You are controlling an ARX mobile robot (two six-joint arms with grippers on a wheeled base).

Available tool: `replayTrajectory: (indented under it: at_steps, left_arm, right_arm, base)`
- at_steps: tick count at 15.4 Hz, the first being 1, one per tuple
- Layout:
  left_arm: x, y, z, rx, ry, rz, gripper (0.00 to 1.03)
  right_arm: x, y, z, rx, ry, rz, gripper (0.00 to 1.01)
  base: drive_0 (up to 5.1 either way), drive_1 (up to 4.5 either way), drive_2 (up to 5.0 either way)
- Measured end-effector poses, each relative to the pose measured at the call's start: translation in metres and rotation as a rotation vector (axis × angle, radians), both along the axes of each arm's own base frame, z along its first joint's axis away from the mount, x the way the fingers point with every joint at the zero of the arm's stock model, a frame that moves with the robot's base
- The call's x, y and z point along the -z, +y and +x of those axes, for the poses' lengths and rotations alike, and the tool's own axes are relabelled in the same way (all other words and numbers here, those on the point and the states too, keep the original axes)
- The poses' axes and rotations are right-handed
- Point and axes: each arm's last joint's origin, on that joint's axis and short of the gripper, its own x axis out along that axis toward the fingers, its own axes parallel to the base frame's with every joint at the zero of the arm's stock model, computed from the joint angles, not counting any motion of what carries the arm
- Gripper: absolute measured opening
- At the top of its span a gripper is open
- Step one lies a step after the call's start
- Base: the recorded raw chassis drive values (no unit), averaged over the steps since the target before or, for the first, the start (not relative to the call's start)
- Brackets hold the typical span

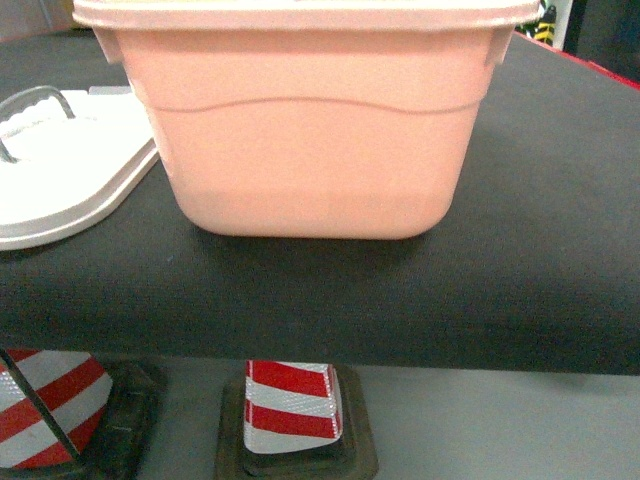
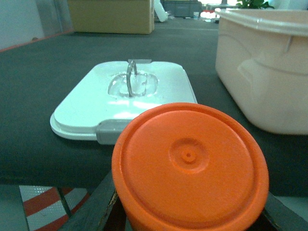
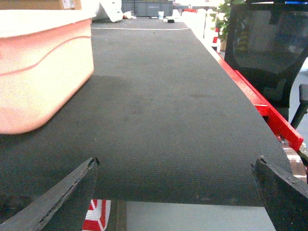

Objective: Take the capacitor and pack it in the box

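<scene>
The pink box [image 1: 300,130] stands with no lid on it on the black bench [image 1: 540,250], close to the bench's near edge and a little left of its middle. Its white lid [image 1: 70,170] lies flat just to the left of it, grey handle up, and also reaches near that edge; lid and box sit very close together, and whether they touch cannot be told.

In the left wrist view an orange round-topped cylinder, apparently the capacitor [image 2: 190,163], fills the lower frame between the dark fingers of the left gripper [image 2: 190,211], which looks closed on it just outside the near edge, in front of the lid.

The right gripper [image 3: 175,192] is spread wide with nothing between its fingers [image 3: 62,192], and it hangs at the near edge to the right of the box. From there the bench runs bare to its red right edge [image 3: 260,106], beside which stands a black chair [image 3: 269,48].

Below the near edge stand red-and-white striped cones [image 1: 290,400].
</scene>
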Motion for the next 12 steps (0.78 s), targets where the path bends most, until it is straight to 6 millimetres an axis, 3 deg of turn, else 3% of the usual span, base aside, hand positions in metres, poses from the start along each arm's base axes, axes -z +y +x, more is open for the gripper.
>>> replayTrajectory:
  at_steps: [12]
  left_arm:
    - [-0.0001,0.0000,0.0000,0.000,-0.001,0.000,0.45]
  right_arm:
    - [0.0000,0.0000,0.0000,-0.001,0.000,-0.001,0.98]
  base:
    - [0.0,0.00,0.0]
